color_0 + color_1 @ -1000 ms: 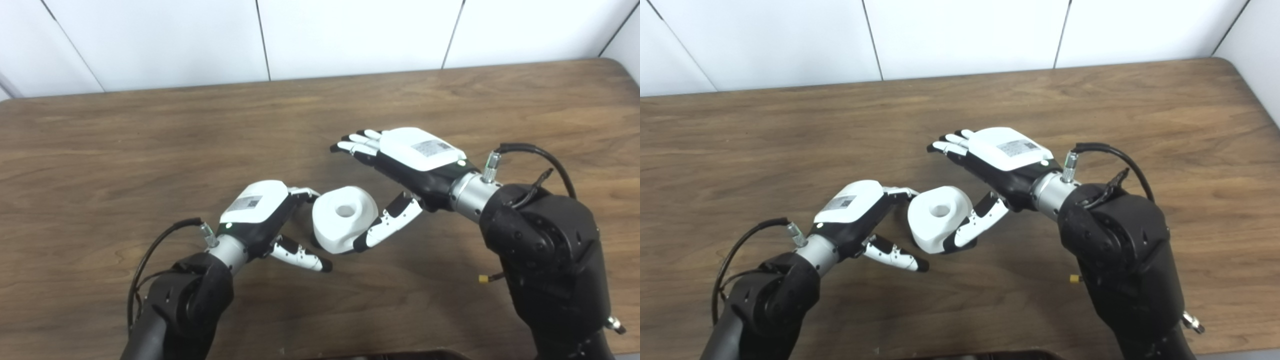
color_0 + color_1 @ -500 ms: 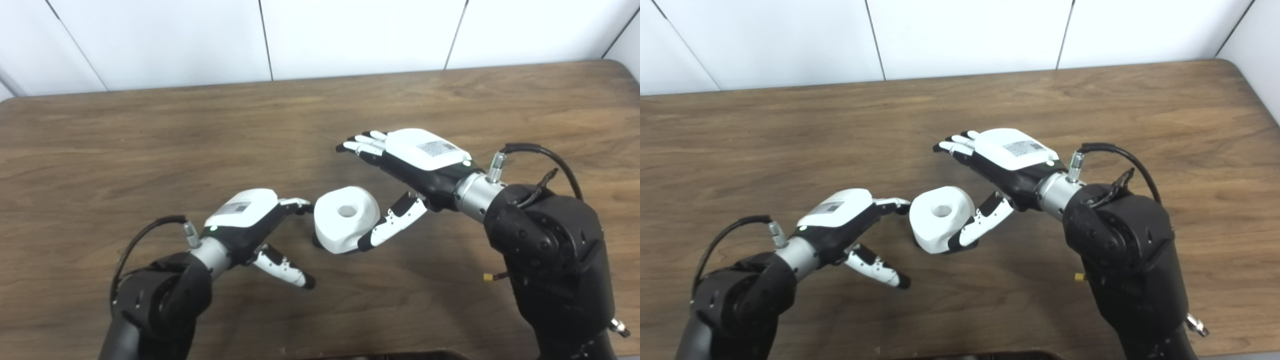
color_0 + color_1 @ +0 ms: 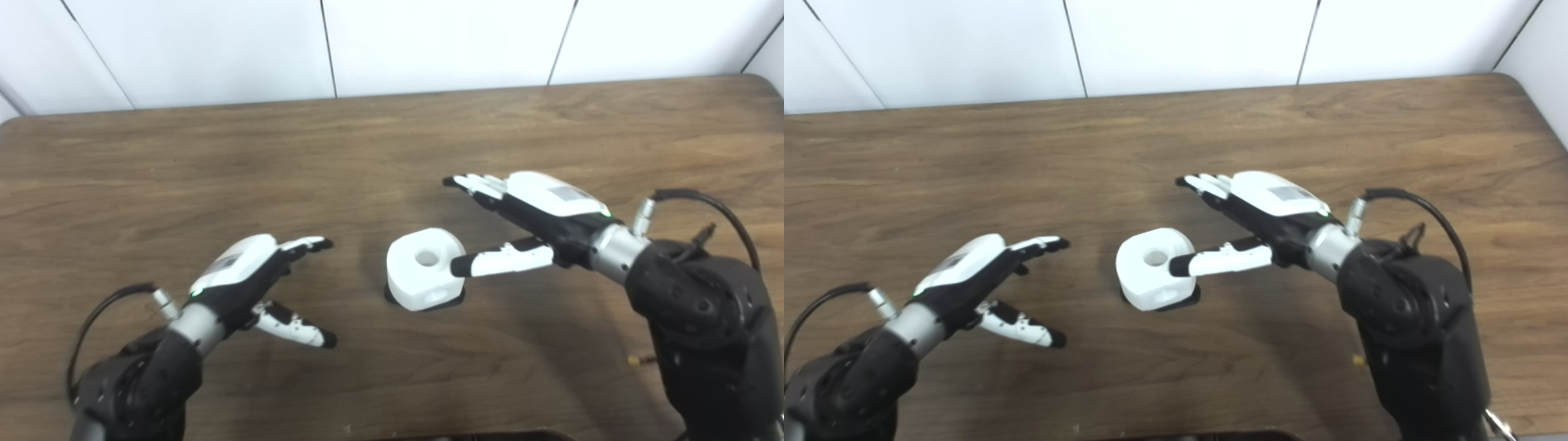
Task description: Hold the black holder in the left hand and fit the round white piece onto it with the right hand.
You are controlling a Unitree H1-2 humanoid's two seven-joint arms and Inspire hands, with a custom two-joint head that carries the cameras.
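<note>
**A:** Start with the table (image 3: 184,159) — why does nothing on it look busy?

**B:** Because both arms flank the work without gripping it. The right hand (image 3: 539,205) hovers just right of the piece, fingers spread and empty, its thumb pointing at the piece's near right edge; whether the tip touches, I cannot tell. The left hand (image 3: 245,269) hangs well apart on the left side, also spread and holding nothing.

**A:** And the round white piece (image 3: 425,268)?

**B:** It sits upright in the middle of the table, hole facing up. Under it a thin dark rim shows — the black holder (image 3: 453,299), I judge, mostly hidden beneath.

**A:** So why is it placed like that?

**B:** The piece looks already seated on the holder, so the pair stands alone and neither hand needs a grip. My reading is that the fitting is done.
</note>
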